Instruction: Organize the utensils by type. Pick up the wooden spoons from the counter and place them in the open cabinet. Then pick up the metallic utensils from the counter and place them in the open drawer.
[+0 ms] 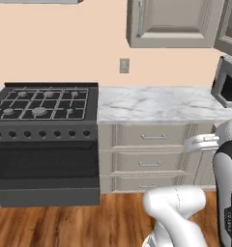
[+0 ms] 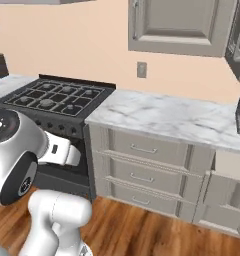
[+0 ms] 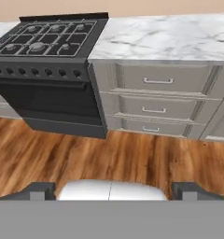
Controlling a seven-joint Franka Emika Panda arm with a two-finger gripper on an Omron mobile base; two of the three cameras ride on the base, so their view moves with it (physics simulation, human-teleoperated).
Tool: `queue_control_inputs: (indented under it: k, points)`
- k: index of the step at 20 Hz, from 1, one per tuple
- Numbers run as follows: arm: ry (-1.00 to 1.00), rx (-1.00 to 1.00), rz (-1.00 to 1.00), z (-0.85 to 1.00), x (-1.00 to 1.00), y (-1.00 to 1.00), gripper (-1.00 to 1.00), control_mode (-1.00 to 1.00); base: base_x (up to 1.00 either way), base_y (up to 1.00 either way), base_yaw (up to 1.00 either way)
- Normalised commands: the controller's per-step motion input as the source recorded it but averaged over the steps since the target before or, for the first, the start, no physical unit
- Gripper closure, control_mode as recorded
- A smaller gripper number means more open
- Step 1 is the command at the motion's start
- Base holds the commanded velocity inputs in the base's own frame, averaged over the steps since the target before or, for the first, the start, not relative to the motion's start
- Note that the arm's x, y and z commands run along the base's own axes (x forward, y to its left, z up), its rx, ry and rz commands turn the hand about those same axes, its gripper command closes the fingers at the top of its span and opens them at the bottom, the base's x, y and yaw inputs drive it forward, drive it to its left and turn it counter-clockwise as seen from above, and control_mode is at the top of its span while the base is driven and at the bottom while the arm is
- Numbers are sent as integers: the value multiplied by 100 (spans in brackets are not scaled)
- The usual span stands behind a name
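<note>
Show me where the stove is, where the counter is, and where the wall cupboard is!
stove (image 1: 43, 103): left base view, on the burner grates on top.
counter (image 1: 156, 103): left base view, on the bare marble top.
wall cupboard (image 2: 184, 22): right base view, on the door's recessed panel.

No legible text, label, brand, number or sign.

Item: small dark markings on the side of the robot arm (image 1: 227, 212), lower right of the left base view; too small and blurred to read.

Item: ring of tiny marks on the round dark face of an arm joint (image 2: 2, 125), left edge of the right base view; not readable as characters.

Item: row of knobs (image 3: 37, 72) along the front edge of the stove (image 1: 45, 103); no readable markings beside them.

Item: wall outlet plate (image 1: 124, 65) above the counter (image 1: 156, 103); blank.
</note>
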Motion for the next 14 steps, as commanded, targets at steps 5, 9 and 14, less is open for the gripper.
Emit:
queue_control_inputs:
  k: [5,9,14]
  points:
    - [0,0,0,0,0,0,-100,100,1,62,66]
    - [0,0,0,0,0,0,-100,100,0,31,95]
    - [0,0,0,0,0,0,-100,100,4,23,94]
